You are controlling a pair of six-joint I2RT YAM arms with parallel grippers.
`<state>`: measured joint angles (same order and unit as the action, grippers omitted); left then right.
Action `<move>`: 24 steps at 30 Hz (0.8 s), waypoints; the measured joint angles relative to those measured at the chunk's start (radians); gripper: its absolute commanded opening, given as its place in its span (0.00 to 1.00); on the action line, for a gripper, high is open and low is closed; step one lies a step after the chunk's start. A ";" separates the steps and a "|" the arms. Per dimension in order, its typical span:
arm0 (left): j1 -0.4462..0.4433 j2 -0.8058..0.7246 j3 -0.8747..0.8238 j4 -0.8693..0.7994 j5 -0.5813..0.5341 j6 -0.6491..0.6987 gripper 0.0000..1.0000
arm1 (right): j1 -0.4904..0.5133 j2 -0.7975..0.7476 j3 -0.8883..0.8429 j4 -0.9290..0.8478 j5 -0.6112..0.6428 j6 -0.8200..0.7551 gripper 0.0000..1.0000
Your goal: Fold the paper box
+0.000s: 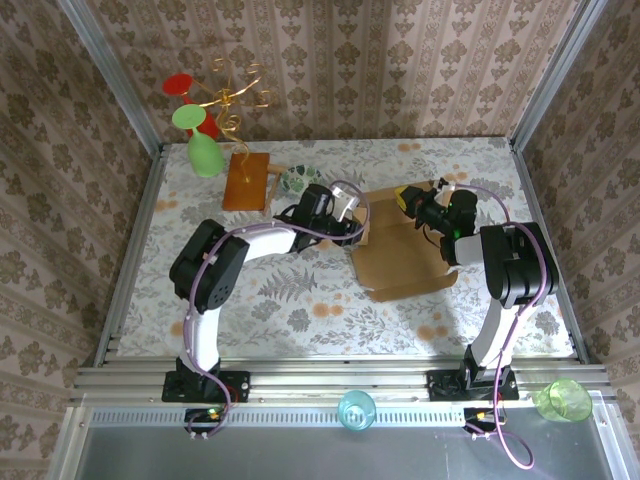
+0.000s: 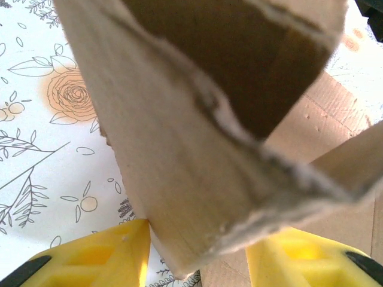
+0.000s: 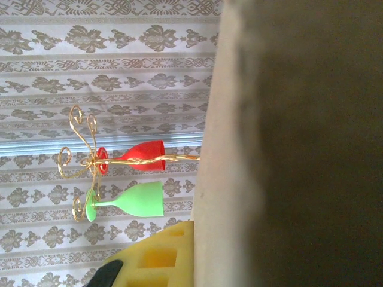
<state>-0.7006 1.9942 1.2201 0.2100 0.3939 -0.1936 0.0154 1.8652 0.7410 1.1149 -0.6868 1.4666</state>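
Paper box: lying on the floral table, right of centre, between the two arms. Its base panel is resting flat, while the flaps at the far edge are rising off the cloth.
Left gripper: reaching in from the left to the box's far-left corner. In the left wrist view its yellow fingers are standing well apart, and the corner of a raised flap is dipping into the gap between them.
Right gripper: sitting at the far edge of the box, pointing left toward the other gripper.
Right finger: one yellow finger is showing against a cardboard wall. The cardboard is hiding the second finger, but the gripper is clamping the wall.
Gripper spacing: the two are working near each other along the far edge, not touching.
Wooden board: lying far left, well apart from the box.
Small bowl: sitting just right of the board.
Wire rack: standing at the back left, carrying a red glass and a green glass.
Cups: a teal cup and a green cup are sitting on the near ledge.
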 measured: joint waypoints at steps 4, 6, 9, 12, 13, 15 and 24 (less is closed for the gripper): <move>-0.011 0.000 -0.011 0.013 -0.023 -0.006 0.43 | -0.004 0.000 -0.019 0.031 -0.001 0.000 0.00; -0.018 0.000 -0.019 0.022 -0.040 -0.011 0.43 | -0.006 0.000 -0.030 0.047 -0.002 0.000 0.00; -0.026 0.000 -0.039 0.038 -0.065 -0.021 0.43 | -0.007 0.000 -0.036 0.060 -0.002 0.000 0.00; -0.035 0.000 -0.055 0.050 -0.097 -0.029 0.42 | -0.007 0.000 -0.045 0.072 -0.002 0.000 0.00; -0.038 0.000 -0.057 0.053 -0.106 -0.033 0.42 | -0.007 0.000 -0.047 0.077 -0.002 0.000 0.00; -0.043 0.000 -0.061 0.071 -0.127 -0.043 0.41 | -0.007 0.000 -0.055 0.091 -0.002 0.000 0.00; -0.071 0.000 -0.061 0.109 -0.220 -0.081 0.42 | -0.008 0.000 -0.071 0.117 -0.002 0.003 0.00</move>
<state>-0.7715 1.9938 1.1587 0.3191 0.1738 -0.2745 0.0078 1.8652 0.6701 1.2320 -0.6888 1.4693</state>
